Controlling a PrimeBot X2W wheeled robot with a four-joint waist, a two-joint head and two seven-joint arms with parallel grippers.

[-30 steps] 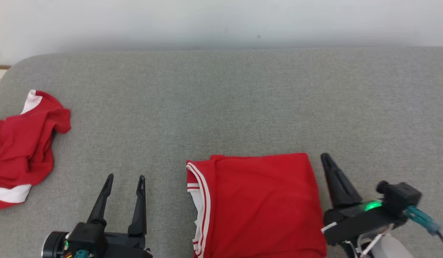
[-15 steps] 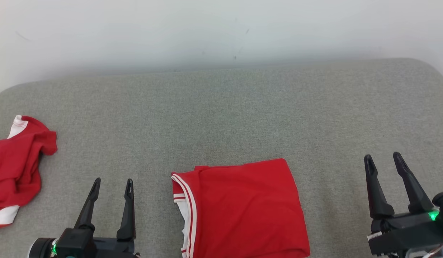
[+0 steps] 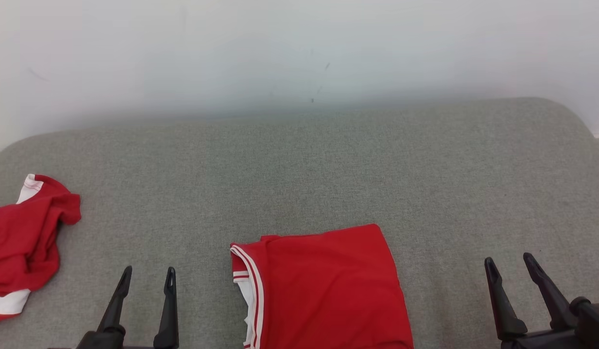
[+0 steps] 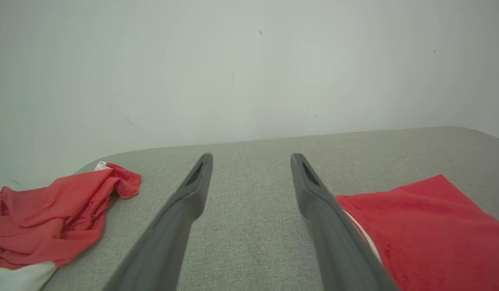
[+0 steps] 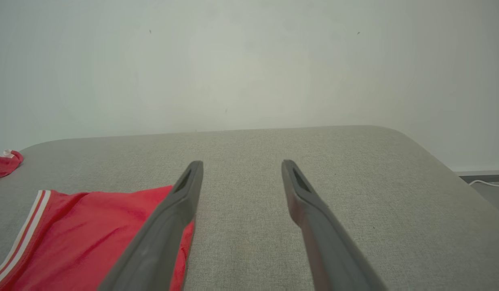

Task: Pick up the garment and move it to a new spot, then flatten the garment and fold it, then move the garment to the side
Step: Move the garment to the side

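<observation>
Grey woven padded surface (image 3: 299,169) is seen stretching across the head view, backed by a pale plain wall (image 3: 299,48). On its near middle, a folded red garment with white-striped trim (image 3: 323,291) is laid as a neat rectangle, with the striped edge turned toward the robot's left. A crumpled red and white cloth (image 3: 23,242) is heaped well apart from it, at the far left edge. The left gripper (image 3: 149,269) is held near the striped edge, its jaws spread wide and nothing gripped. The right gripper (image 3: 508,258) is held off the plain right edge, near but apart, and is likewise spread wide and empty.

Folding is judged complete, so the shift to the side is taken as the step in hand. It is best done with both side edges pinched through all layers, so that the stack is not peeled open. The fingers should be slid in low under the cloth, since the padding looks soft enough to be pressed down. The bundle should be lifted level, or dragged gently, toward the open right side, away from the heap. Release should be made only once the cloth is resting flat.
</observation>
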